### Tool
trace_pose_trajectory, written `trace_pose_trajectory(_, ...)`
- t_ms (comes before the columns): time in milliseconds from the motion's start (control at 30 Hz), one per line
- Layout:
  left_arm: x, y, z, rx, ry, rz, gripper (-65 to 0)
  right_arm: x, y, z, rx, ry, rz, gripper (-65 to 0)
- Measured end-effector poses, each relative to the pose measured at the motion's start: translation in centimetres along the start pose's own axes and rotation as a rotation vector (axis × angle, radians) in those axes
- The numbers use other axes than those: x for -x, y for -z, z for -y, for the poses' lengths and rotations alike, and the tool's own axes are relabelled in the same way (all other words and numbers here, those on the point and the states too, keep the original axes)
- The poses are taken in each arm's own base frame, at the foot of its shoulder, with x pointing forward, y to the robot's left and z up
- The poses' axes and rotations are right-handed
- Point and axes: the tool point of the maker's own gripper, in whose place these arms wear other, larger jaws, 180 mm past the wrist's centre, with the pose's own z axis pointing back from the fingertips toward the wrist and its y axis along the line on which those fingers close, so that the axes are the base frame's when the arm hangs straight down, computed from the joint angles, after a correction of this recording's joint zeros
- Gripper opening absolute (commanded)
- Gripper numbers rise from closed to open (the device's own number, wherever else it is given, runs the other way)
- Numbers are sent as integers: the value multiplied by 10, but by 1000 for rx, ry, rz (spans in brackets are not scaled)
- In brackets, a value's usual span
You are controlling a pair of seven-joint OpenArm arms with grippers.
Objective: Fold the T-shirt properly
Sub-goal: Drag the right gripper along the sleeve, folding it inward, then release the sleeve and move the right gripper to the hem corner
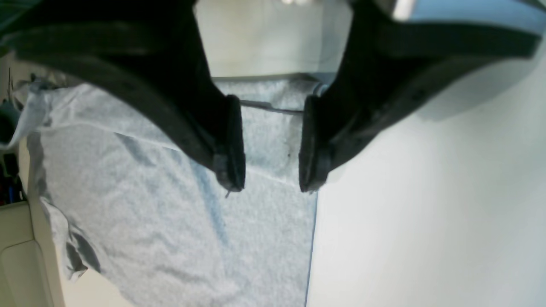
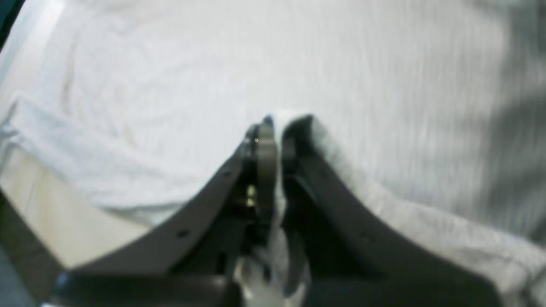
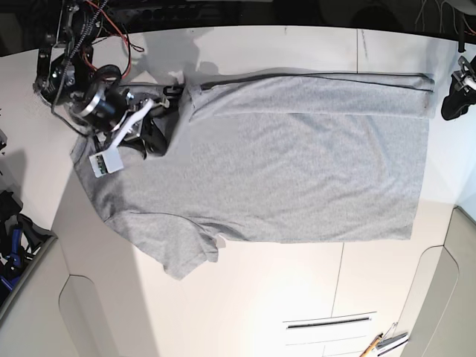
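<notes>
The heather-grey T-shirt (image 3: 297,171) lies spread flat on the white table, plain side up. Its far long edge is folded over in a strip (image 3: 312,93), and one sleeve (image 3: 178,253) sticks out at the front left. My right gripper (image 3: 152,143) is at the shirt's left end, shut on a pinched ridge of the fabric (image 2: 294,119); the right wrist view shows the gripper (image 2: 276,128) closed on it. My left gripper (image 3: 451,104) is off the shirt's far right corner. In the left wrist view it (image 1: 271,179) is open and empty above the shirt's edge (image 1: 179,204).
The white table (image 3: 282,290) has panel seams and a slot handle (image 3: 327,323) at the front. A pen and small tools (image 3: 381,343) lie at the front right edge. Red cables (image 3: 111,22) hang by the right arm's wrist. Blue items (image 3: 11,249) sit off the left edge.
</notes>
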Motion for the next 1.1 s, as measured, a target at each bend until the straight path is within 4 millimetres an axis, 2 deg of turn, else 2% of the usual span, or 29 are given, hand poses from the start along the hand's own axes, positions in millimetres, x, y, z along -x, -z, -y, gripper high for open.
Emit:
trace_pose_trajectory(167,0,0,0,0,0,0,-401,7,26,1,2,-48,-61,-650)
trace_pose_trajectory(200,0,0,0,0,-1,0,-401,6,30,2,-1,-49,-58,-600)
trace_pose_trajectory(300,0,0,0,0,-1,0,-401,-3,35,4,0,-50,-30,-384)
trace_pose_trajectory(333,0,0,0,0,0,0,-401,-9,35,4,0,-48,1,-346)
trace_pose_trajectory(367,0,0,0,1,0,1,-401,-11,35,4,0,-47,14,-336)
trace_pose_trajectory(533,0,0,0,0,-1,0,-401,-21,35,9,9,-60,6,-342)
trace_pose_trajectory(567,0,0,0,0,-1,0,-401,-22,34,12,20,-63,-9,-370)
trace_pose_trajectory(667,-2,0,2,11,-7,9,-419,-21,20,27,70,-60,-51,-531)
trace_pose_trajectory(733,-3,0,5,19,-2,8,-487,-20,9,40,114,-46,-70,-650)
trace_pose_trajectory(867,-6,-1,18,35,54,-18,-606,-25,-16,60,167,11,-34,-650)
trace_pose_trajectory(933,-11,0,27,44,93,-17,-648,-19,-27,73,203,50,-25,-650)
trace_pose_trajectory(1000,-5,4,28,25,142,-59,-650,-7,-37,83,240,82,-39,-650)
trace_pose_trajectory(1100,21,16,26,-9,210,-171,-650,10,-46,90,266,115,-61,-650)
